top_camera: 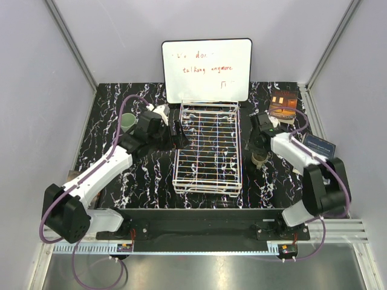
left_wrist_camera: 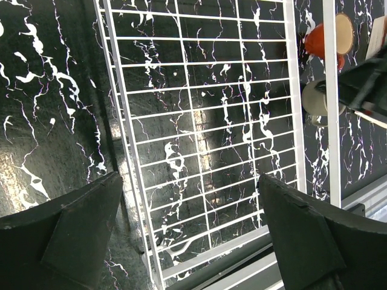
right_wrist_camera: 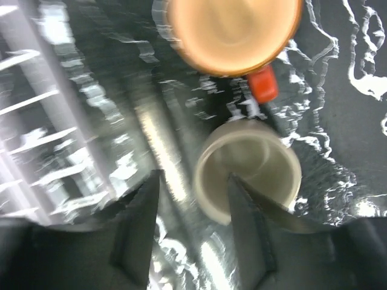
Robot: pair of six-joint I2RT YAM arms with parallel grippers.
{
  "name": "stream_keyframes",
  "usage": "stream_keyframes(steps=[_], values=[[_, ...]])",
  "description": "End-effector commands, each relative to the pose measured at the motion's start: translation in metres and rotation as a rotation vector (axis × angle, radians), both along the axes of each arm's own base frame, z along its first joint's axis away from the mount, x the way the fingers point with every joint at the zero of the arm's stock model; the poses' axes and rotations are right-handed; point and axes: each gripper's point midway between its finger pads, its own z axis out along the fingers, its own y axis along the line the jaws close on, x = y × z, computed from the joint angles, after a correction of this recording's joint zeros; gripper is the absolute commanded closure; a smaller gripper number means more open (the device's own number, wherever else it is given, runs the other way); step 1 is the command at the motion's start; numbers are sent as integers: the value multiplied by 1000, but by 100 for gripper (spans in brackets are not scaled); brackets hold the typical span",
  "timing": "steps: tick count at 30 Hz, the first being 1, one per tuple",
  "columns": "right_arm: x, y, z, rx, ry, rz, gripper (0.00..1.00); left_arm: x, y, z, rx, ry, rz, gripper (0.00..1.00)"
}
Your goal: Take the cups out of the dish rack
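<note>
The white wire dish rack (top_camera: 208,145) stands mid-table with no cup in it; the left wrist view shows its bare grid (left_wrist_camera: 199,121). My left gripper (top_camera: 179,134) is open and empty at the rack's left rail (left_wrist_camera: 193,232). My right gripper (top_camera: 260,151) is open just right of the rack; in the blurred right wrist view (right_wrist_camera: 193,205) one finger hangs over the mouth of the upright beige-grey cup (right_wrist_camera: 248,169), the other outside its rim. The orange handled cup (right_wrist_camera: 233,30) stands just beyond it. A pale green cup (top_camera: 127,122) stands at the far left. Lavender and pink cups are out of view.
A whiteboard (top_camera: 207,69) leans on the back wall behind the rack. A small box with an orange picture (top_camera: 283,104) and a dark card (top_camera: 319,145) lie at the right. Grey walls close in both sides.
</note>
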Motion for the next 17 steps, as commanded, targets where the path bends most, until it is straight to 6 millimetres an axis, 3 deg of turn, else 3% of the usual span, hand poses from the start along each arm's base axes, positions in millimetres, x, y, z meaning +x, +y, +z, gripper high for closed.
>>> stream_keyframes(steps=[1, 4, 6, 7, 13, 17], values=[[17, 31, 100, 207, -333, 83, 39, 12, 0, 28, -7, -90, 15, 1], [10, 45, 152, 299, -450, 145, 21, 15, 10, 34, 38, -120, 32, 1], [1, 53, 174, 326, -490, 191, 10, 17, 14, 39, 65, -135, 42, 1], [-4, 53, 187, 332, -520, 203, 1, 15, 20, 32, 112, -116, 52, 1], [-42, 63, 221, 262, -596, 308, 0, 6, 43, 18, 333, -112, 106, 1], [-58, 59, 234, 242, -637, 319, 0, -3, 50, 22, 390, -137, 121, 1]])
